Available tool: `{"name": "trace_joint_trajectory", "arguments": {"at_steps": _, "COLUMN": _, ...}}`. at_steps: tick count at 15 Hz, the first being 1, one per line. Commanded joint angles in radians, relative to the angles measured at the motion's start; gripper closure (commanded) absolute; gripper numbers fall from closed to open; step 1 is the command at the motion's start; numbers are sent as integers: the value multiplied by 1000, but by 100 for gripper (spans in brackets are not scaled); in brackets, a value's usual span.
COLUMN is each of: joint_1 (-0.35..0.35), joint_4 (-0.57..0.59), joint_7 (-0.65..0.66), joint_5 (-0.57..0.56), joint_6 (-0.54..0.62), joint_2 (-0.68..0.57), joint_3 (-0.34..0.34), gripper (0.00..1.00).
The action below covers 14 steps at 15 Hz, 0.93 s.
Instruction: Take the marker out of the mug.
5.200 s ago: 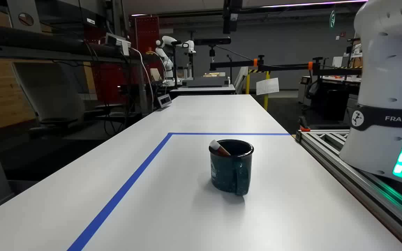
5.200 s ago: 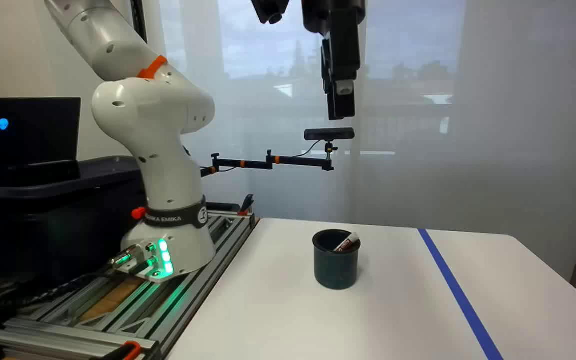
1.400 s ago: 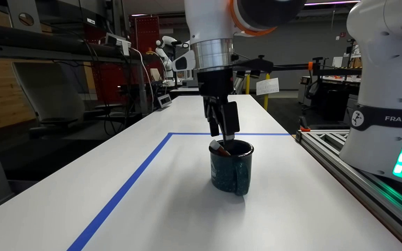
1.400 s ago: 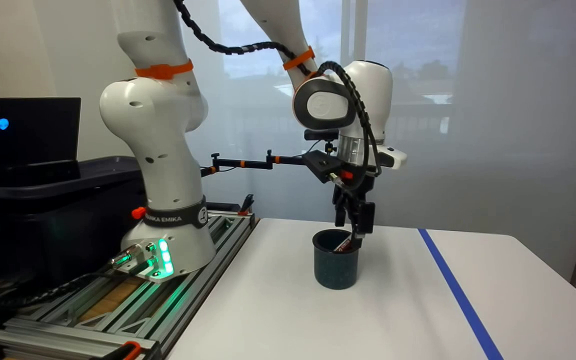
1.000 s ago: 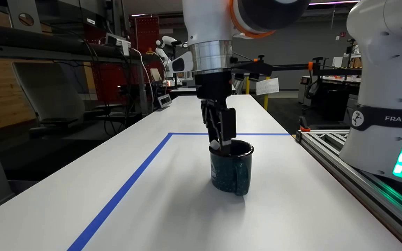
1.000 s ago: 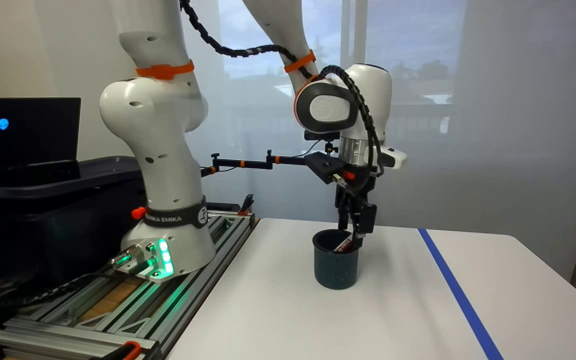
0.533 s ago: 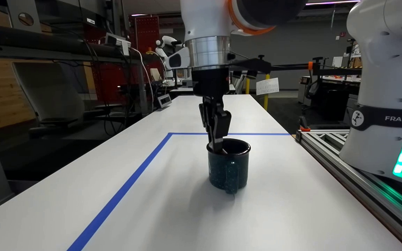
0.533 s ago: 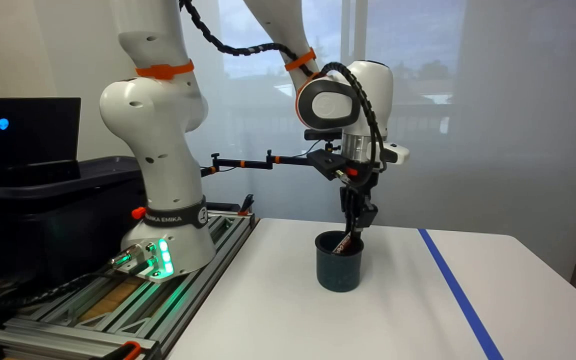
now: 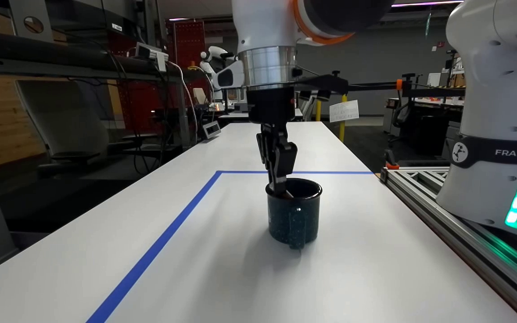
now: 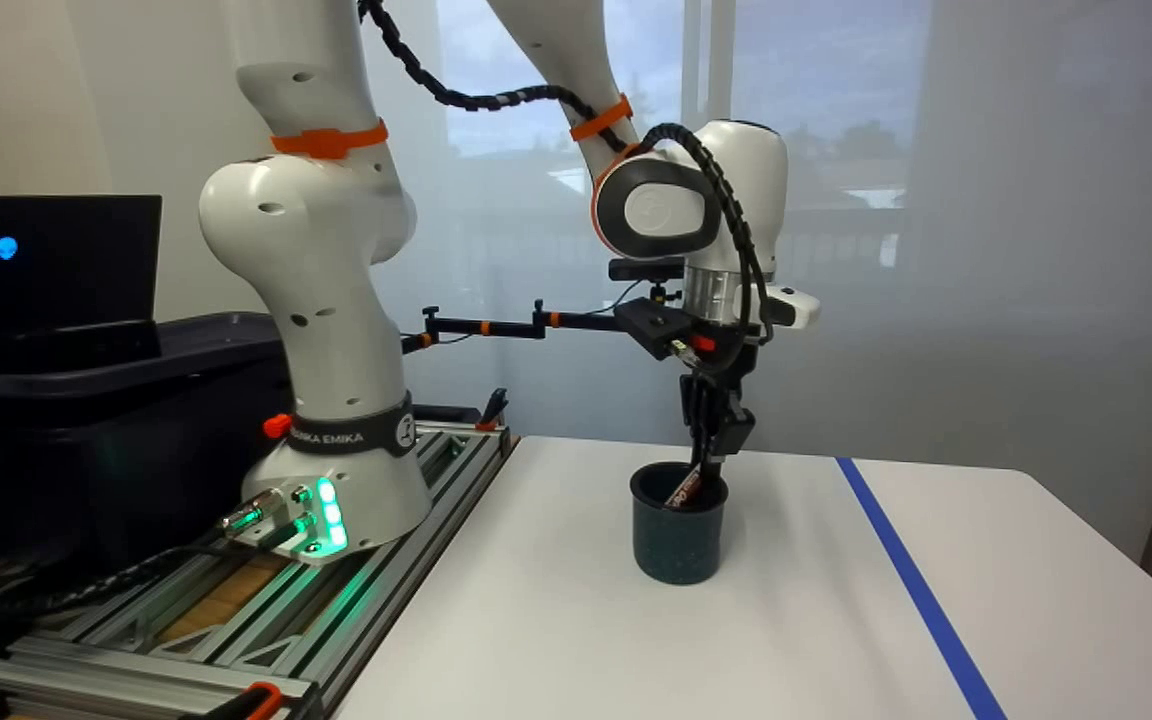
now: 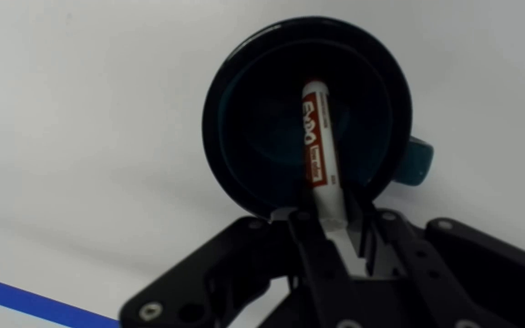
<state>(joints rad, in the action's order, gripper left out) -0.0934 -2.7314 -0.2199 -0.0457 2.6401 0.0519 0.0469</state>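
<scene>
The dark teal mug stands upright on the white table, its handle at the right in the wrist view. Inside leans the marker, white with a red label; its lower end rests within the mug and its upper end reaches the rim. My gripper points down at the mug's edge, fingertips just inside the rim, shut on the marker's upper end. In an exterior view the labelled part of the marker shows below the fingers; the wrist view shows most of it.
Blue tape runs along the table and turns across it behind the mug. The robot's base stands on a metal frame beside the table. A black camera arm reaches out behind the gripper.
Over the last second the jaws have closed on the marker's end. The mug has shifted slightly and its handle has turned a little. Since half a second ago almost nothing has moved.
</scene>
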Motion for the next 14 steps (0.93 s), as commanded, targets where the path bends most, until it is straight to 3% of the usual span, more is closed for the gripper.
{"name": "trace_joint_trajectory", "arguments": {"at_steps": 1, "joint_1": -2, "joint_4": -4, "joint_7": -28, "joint_5": 24, "joint_6": -103, "joint_2": 89, "joint_3": 8, "gripper": 95}}
{"name": "trace_joint_trajectory", "arguments": {"at_steps": 9, "joint_1": 18, "joint_4": 50, "joint_7": -1, "joint_5": 8, "joint_6": -317, "joint_2": 270, "joint_3": -23, "gripper": 95}}
{"name": "trace_joint_trajectory", "arguments": {"at_steps": 14, "joint_1": 100, "joint_4": 67, "joint_7": 23, "joint_5": -16, "joint_6": -375, "joint_2": 344, "joint_3": -96, "gripper": 95}}
